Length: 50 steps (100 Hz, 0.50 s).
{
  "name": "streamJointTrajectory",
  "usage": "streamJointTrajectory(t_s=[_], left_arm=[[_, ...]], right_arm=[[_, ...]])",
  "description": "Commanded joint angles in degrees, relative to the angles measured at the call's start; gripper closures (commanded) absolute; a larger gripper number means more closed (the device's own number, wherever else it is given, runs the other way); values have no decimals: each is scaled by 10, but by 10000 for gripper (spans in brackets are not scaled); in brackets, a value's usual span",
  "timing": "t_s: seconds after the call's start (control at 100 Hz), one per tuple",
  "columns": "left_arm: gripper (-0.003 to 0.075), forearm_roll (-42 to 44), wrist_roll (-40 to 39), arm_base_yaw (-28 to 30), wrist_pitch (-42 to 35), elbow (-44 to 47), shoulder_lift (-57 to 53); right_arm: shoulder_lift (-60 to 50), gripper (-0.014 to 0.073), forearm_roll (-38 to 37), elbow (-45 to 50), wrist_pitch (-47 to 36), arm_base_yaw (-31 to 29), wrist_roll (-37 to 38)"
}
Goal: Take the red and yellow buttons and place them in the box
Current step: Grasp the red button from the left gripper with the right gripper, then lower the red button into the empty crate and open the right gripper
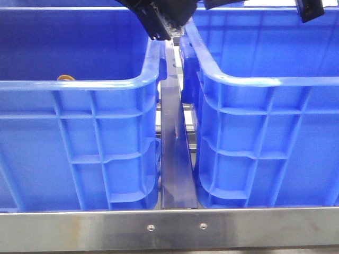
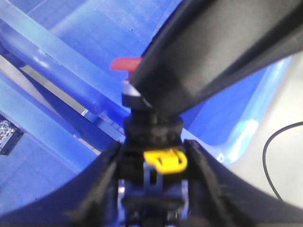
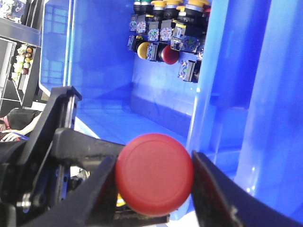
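Note:
The red button (image 3: 154, 174) has a glossy red cap and is held in the air between both grippers. My left gripper (image 2: 154, 163) is shut on its dark body with a yellow clip (image 2: 165, 160); only a sliver of the red cap (image 2: 125, 63) shows past the right finger. My right gripper (image 3: 154, 177) has its jaws against both sides of the cap. In the front view both grippers are at the top, the left one (image 1: 159, 24) over the gap between the crates. A yellow-orange cap (image 1: 66, 78) shows in the left crate. The box (image 1: 275, 82) is the right crate, with a blue front rim.
The left blue crate (image 1: 79, 84) stands beside the box, with a metal bar (image 1: 174, 153) in the gap. The right wrist view shows several more buttons heaped against a crate wall (image 3: 165, 33), among them a yellow one (image 3: 143, 48) and a red one (image 3: 169, 54). A black cable (image 2: 284, 156) lies outside.

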Motion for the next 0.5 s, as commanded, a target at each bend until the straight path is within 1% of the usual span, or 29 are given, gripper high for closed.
streamJointTrajectory(t_s=[0.0,0.06,0.11,0.35,0.49], left_arm=[[272,-12,2,-5,-33,-16,-18],[190,-12,2,-5,-33,-16,-18],[170,-12,2,-5,-30,-16,-18],[174,-12,2,-4,-15,-16,-18],[174,-12,2,-4,-18,-16,-18]], right_arm=[[-17,393,45,-19,9,1,-10],[-17,393,45,-19,8,-2,-17],[-17,393,44,-22,10,-14,-33],[-17,393,43,-48,21,-114,-101],[-17,393,40,-49,-19,-158,-176]])
